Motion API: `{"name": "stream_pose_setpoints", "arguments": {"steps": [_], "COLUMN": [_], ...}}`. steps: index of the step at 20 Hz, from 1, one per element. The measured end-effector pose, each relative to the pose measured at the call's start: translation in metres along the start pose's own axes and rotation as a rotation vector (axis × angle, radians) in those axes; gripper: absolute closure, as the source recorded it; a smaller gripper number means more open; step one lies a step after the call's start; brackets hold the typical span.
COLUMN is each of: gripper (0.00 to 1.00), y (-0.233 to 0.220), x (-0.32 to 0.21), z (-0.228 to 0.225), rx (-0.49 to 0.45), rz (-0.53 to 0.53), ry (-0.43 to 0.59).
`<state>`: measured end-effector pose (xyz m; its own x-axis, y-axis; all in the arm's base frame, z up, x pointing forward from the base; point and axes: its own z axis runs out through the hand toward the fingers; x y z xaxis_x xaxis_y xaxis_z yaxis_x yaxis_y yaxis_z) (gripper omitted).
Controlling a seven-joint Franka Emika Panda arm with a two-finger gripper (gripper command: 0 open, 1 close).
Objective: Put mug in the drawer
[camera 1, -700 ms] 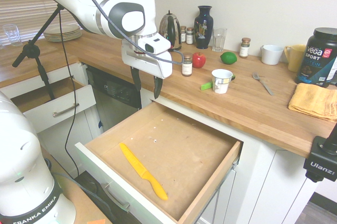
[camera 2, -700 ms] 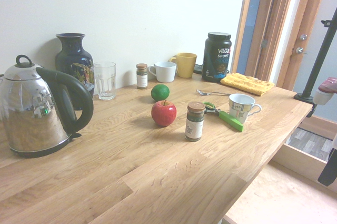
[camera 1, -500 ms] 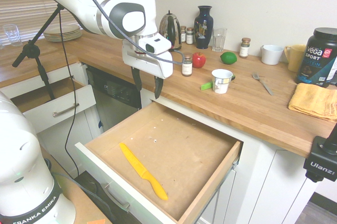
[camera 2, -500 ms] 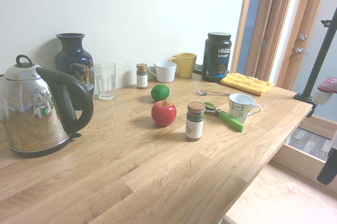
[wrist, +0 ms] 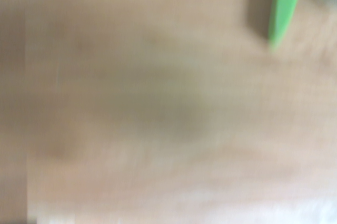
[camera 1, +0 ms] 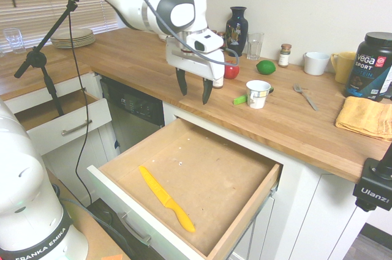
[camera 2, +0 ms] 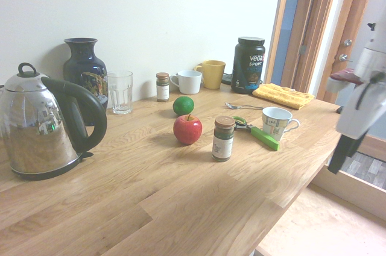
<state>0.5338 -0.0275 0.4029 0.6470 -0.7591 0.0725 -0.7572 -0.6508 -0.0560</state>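
blurring — green handle (wrist: 286,2), cut off

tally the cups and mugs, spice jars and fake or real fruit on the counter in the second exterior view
cups and mugs: 3 (printed mug, white mug, yellow mug)
spice jars: 2
round fruit: 2 (apple, lime)
total: 7
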Motion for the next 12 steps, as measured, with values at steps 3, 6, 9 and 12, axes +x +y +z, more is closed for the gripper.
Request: {"name": "stream_pose_setpoints", "arguments": {"steps": [3,6,9,12], "gripper": [0.0,0.0,0.0,0.0], "y": [-0.017,-0.031,-0.044,-0.057], "x": [0.027,0.053,0.08,0.107], "z": [-0.012,-0.024,-0.033,-0.038], "rx": [0.0,0.001,0.001,-0.003], "rz": [0.012,0.027,0.042,0.053], "ry": [0.005,0.011,0.019,0.025]}}
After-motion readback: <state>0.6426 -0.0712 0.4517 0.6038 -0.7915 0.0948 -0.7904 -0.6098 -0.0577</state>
